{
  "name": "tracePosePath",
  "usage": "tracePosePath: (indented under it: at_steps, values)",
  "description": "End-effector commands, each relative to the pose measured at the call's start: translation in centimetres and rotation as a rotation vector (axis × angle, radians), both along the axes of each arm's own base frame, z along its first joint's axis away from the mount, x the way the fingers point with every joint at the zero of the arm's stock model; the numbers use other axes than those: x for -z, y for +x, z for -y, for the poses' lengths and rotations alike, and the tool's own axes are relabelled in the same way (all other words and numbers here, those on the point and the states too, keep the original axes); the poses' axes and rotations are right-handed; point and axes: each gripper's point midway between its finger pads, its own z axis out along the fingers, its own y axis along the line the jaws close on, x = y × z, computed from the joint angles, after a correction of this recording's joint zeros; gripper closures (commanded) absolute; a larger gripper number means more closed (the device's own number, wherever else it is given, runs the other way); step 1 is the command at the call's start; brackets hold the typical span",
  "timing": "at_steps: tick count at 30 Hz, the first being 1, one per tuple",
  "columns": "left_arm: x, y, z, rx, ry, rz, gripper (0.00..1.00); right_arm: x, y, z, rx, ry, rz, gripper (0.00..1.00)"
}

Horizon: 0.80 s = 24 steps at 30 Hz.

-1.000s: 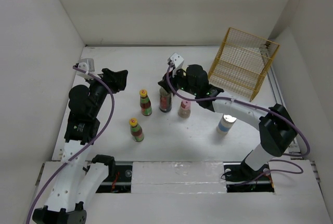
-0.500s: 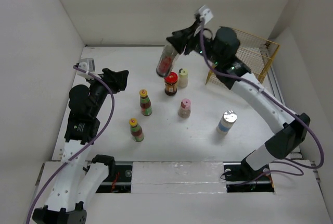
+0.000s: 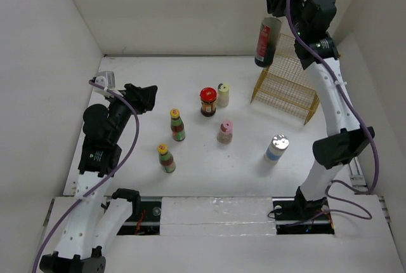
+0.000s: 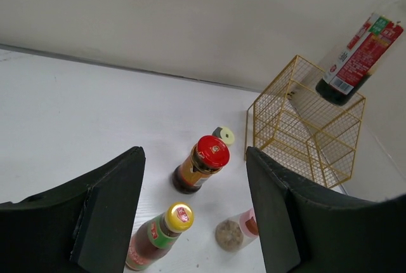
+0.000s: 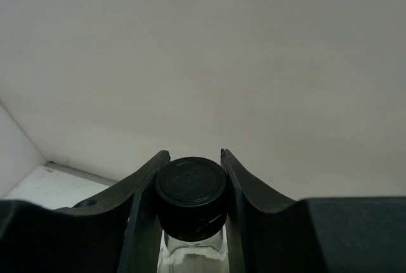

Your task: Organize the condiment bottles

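The basket (image 3: 285, 86) sits at the counter's (image 3: 166, 75) right rear; the tall bottle (image 3: 268, 41) hangs in the right end effector (image 5: 191, 162) above the basket. Mid-counter a jar (image 3: 208, 101) stands just left of a small bottle (image 3: 222, 94). Before them, left to right: near-left bottle (image 3: 167, 158), far-left bottle (image 3: 177, 125), middle bottle (image 3: 224, 131), canister (image 3: 276, 149)

Your stock, listed by finish:
- Table (image 3: 139, 76): smooth, matt white.
- Wire basket (image 3: 288, 79): thin metal wire with a yellow coating and a slight sheen.
- Tall dark bottle (image 3: 267, 41): clear glass at the neck, a glossy printed red label and a matt black plastic cap.
- Red-lidded jar (image 3: 208, 101): glossy red lid over a translucent amber, glass-like body.
- Silver-lidded bottle (image 3: 276, 149): bright, reflective, metal-look lid above a smooth white-blue wrap.
- Yellow-capped bottles (image 3: 177, 125): shiny yellow plastic caps and glossy red-green labels.
- Your left end effector (image 3: 143, 98) and right end effector (image 5: 190, 187): matt black plastic fingers (image 4: 108, 209), faintly grainy.
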Motion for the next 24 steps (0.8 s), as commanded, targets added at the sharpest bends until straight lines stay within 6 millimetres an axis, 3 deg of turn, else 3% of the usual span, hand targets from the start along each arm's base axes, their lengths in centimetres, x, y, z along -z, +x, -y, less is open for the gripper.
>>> tracePosePath:
  at_steps: [1, 7, 13, 24]
  values:
    - [-1.7, -0.2, 0.2, 0.013, -0.018, 0.061, 0.39, -6.6, -1.8, 4.8, 0.117, 0.064, 0.143, 1.0]
    - [-1.7, 0.0, 0.4, 0.024, -0.017, 0.063, 0.39, -7.2, -0.3, 9.3, 0.222, 0.07, 0.164, 1.0]
    - [-1.7, 0.0, 0.4, 0.024, -0.017, 0.063, 0.39, -5.5, 2.9, 12.8, 0.301, 0.055, 0.145, 1.0]
    - [-1.2, 0.3, 0.5, 0.023, -0.022, 0.037, 0.39, -3.4, 5.6, 16.5, 0.379, 0.052, 0.122, 1.0]
